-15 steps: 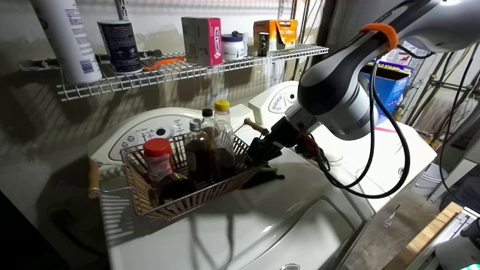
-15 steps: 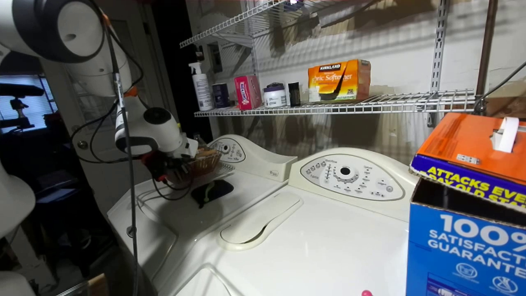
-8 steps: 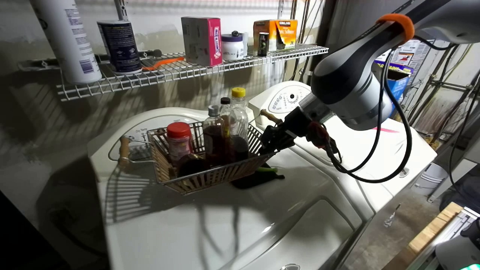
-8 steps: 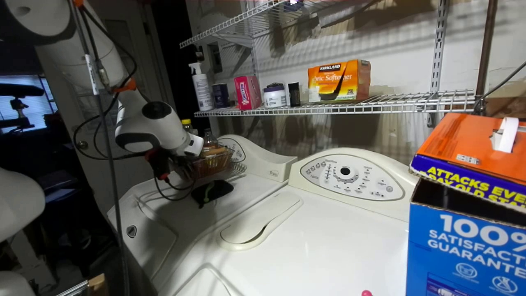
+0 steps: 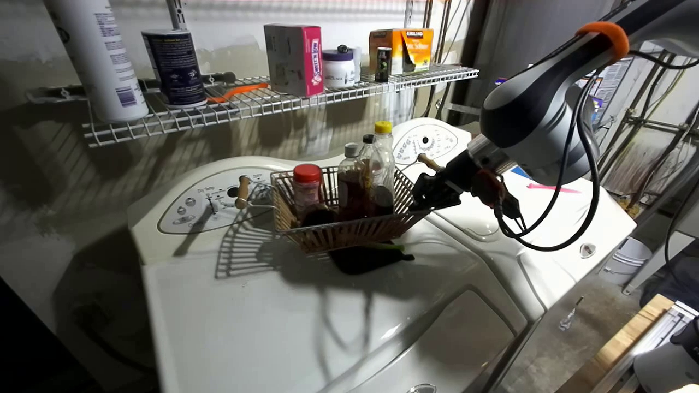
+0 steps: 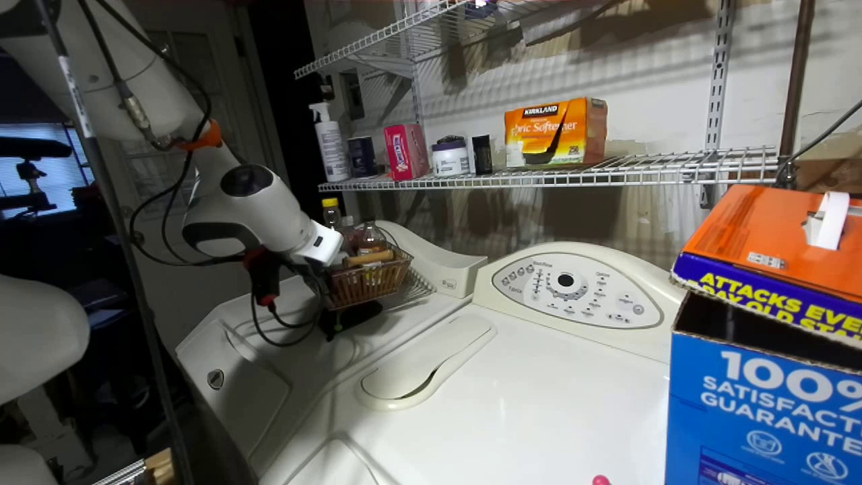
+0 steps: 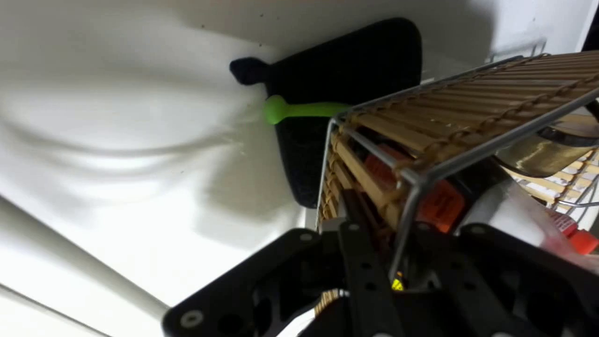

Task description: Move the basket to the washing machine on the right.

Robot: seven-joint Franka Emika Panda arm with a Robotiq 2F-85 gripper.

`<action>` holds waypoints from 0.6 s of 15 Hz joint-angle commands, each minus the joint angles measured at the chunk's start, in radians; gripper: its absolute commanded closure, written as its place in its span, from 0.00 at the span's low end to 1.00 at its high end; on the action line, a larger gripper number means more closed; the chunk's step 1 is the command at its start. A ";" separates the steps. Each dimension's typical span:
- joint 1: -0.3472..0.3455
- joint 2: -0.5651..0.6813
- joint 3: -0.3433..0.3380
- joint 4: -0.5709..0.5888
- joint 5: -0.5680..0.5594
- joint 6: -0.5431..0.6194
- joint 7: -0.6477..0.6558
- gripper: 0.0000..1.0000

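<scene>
In both exterior views you see the broad white enamel washing machine (image 6: 539,411) standing just beside a matching white machine with a "Dry Temp" panel, which serves as the bench (image 5: 229,316). Your brown slatted basket (image 5: 349,232), rimmed in grey metal, hangs above the bench, apart from the washing machine. You have the black two-finger tool (image 7: 390,234) clamped on the end of the basket; in the wrist view its fingers (image 7: 364,269) stand either side of the metal rim. Under the basket, a flat black piece with rounded corners (image 7: 369,65) lies on the bench, partly hidden. In the basket you have a clear bottle with a yellow cap (image 5: 386,155), a bottle with a black cap (image 5: 367,155) and a grey-capped bottle of dark liquid (image 5: 349,188), standing close together, with a red-lidded pinkish jar (image 5: 307,188) nearer the round wooden handle (image 5: 242,192) at the end away from the tool. Last, a bright green round-ended strip (image 7: 306,110) lies on the flat black piece, partly behind the basket
</scene>
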 commanded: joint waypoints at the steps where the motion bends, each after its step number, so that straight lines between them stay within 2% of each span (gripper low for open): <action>1: -0.180 0.088 0.189 0.000 0.017 0.142 -0.015 0.98; 7: -0.397 0.148 0.363 -0.128 0.060 0.250 -0.020 0.98; 8: -0.330 0.035 0.272 -0.160 0.038 0.156 0.000 0.92; 9: -0.355 0.039 0.292 -0.173 0.048 0.162 0.000 0.92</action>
